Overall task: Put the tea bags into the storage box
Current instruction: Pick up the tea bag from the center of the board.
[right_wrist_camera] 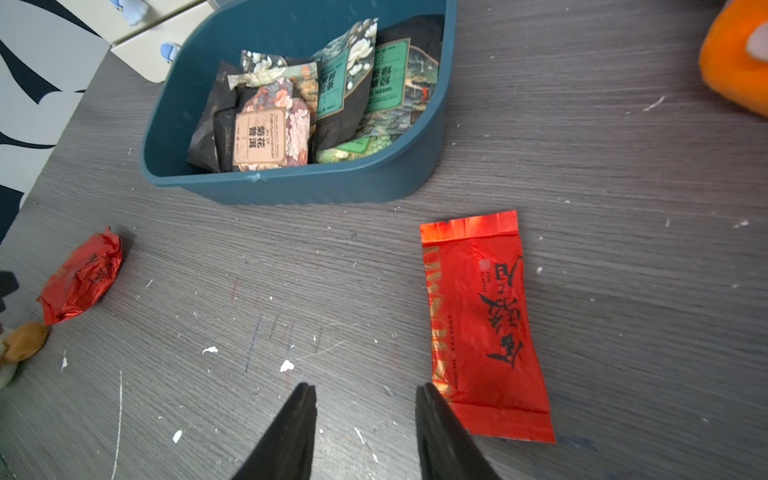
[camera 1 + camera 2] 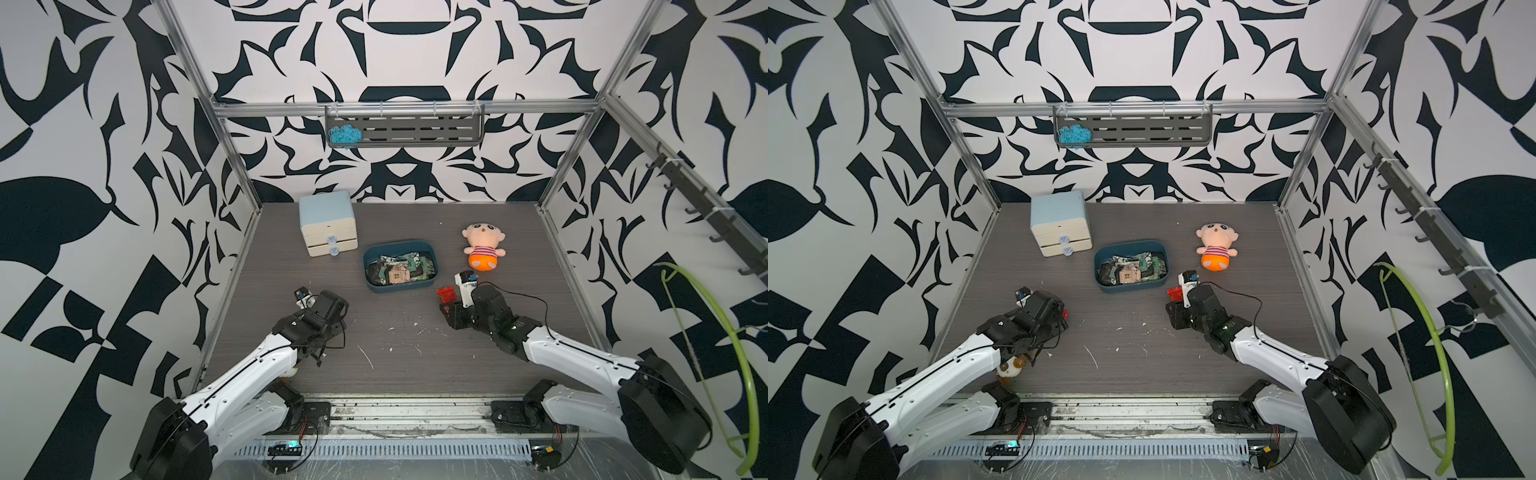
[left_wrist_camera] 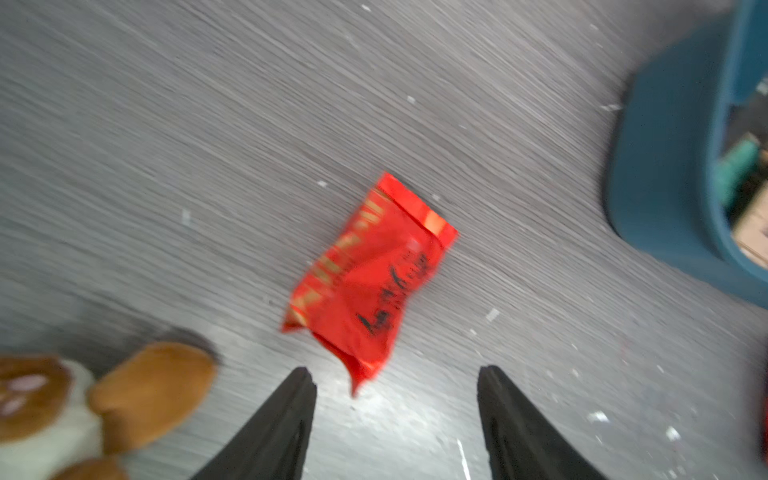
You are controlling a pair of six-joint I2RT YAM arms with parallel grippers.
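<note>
The storage box (image 2: pixel 432 268) (image 2: pixel 1100 274), a dark teal tray, stands mid-table with several tea bags (image 1: pixel 299 104) lying in it. In the left wrist view a crumpled red tea bag (image 3: pixel 370 282) lies on the table just beyond my left gripper (image 3: pixel 397 374), which is open and holds nothing. A flat red tea bag (image 1: pixel 482 332) (image 2: pixel 448 295) lies beside my right gripper (image 1: pixel 365 388). That gripper is open and empty, with one fingertip at the sachet's edge. The crumpled red tea bag (image 1: pixel 81 278) also shows in the right wrist view.
A pale blue-and-cream drawer cabinet (image 2: pixel 328 224) stands behind the box to the left. A plush doll (image 2: pixel 484 245) sits to the right of the box. A small brown-and-white plush toy (image 2: pixel 1011 368) (image 3: pixel 124 395) lies under my left arm. A wall shelf (image 2: pixel 436 129) holds blue yarn.
</note>
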